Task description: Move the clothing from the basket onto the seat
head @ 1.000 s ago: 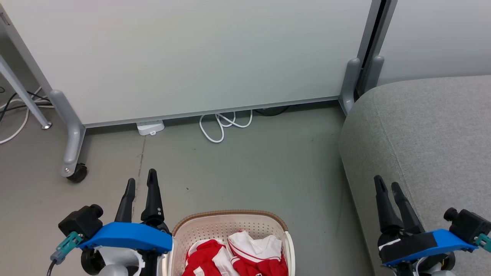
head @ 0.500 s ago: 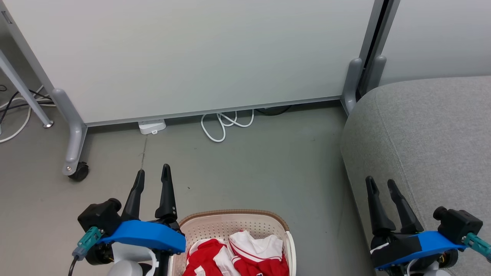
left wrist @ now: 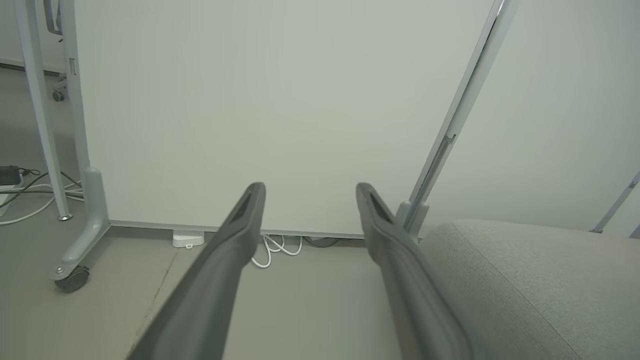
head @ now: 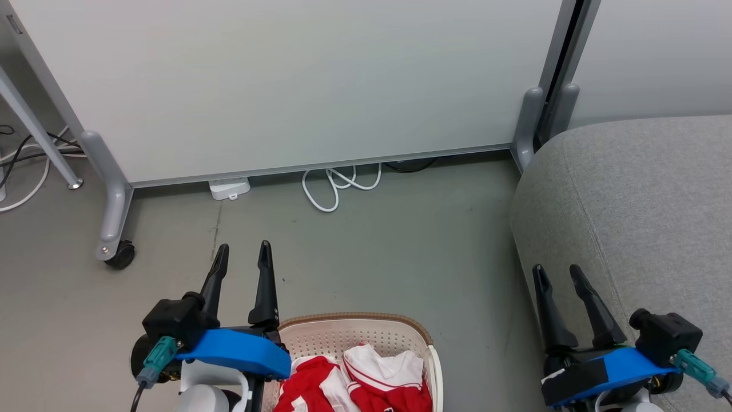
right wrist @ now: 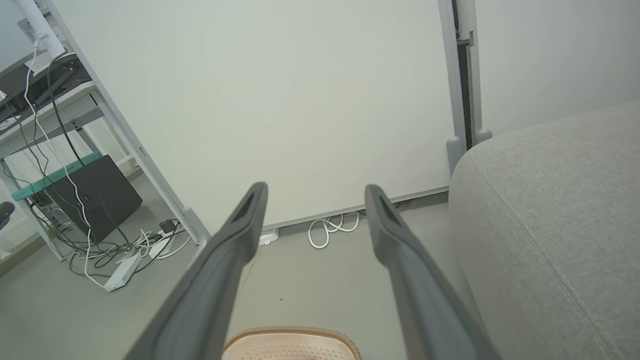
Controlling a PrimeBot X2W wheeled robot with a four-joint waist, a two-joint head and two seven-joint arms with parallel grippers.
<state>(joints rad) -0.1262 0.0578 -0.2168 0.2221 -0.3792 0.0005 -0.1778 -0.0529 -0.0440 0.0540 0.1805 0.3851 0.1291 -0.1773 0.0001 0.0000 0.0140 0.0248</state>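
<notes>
Partition panel [head: 286, 80]: pale board on castor feet, top cut off by frame.
Seat [head: 640, 217]: at right, far corner rounded, near and right parts run out of frame.
Basket [head: 354, 317]: on floor [head: 400, 240] at bottom centre between arms. Far rim and wall in view, near half cut off. Long axis cannot tell.
Clothing [head: 366, 383]: crumpled red-white heap inside basket, lower part cut off, direction unclear.
Left gripper [head: 243, 247]: fingers parted, empty, above floor just left of basket.
Right gripper [head: 555, 268]: parted, empty, at seat's edge nearest basket.

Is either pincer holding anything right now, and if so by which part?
Nothing is held. The left pincer and right pincer are open and empty; the clothing lies in the basket.
</notes>
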